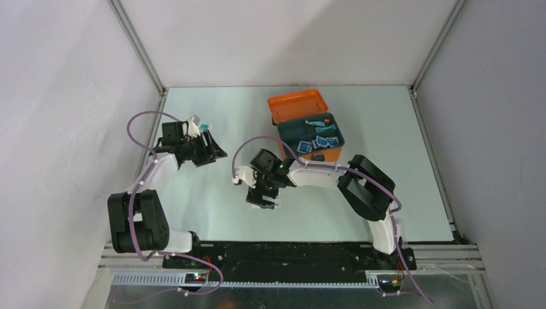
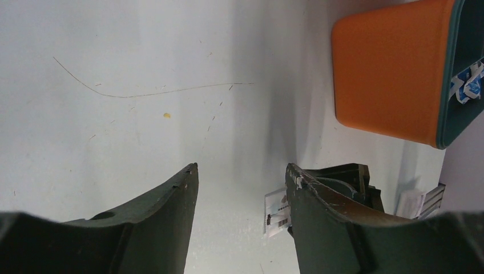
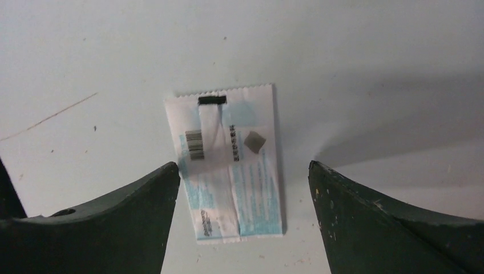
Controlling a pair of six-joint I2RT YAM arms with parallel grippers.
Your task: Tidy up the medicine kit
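Observation:
The orange medicine kit (image 1: 322, 153) stands open at the back middle of the table, its lid (image 1: 297, 105) tilted back. A dark teal tray (image 1: 311, 134) with several blue packets sits in it. The kit also shows in the left wrist view (image 2: 388, 74). A white and blue flat packet (image 3: 222, 142) lies on the table in front of the kit. My right gripper (image 3: 243, 165) is open just above it, one finger on each side, also seen from the top (image 1: 263, 198). My left gripper (image 2: 242, 171) is open and empty, left of the kit (image 1: 211, 149). The packet's edge (image 2: 277, 211) shows past its right finger.
Grey walls with metal frame posts close in the table on the left, back and right. A small teal-blue item (image 1: 205, 127) shows beside the left wrist. A thin scratch (image 2: 142, 91) runs across the white table surface.

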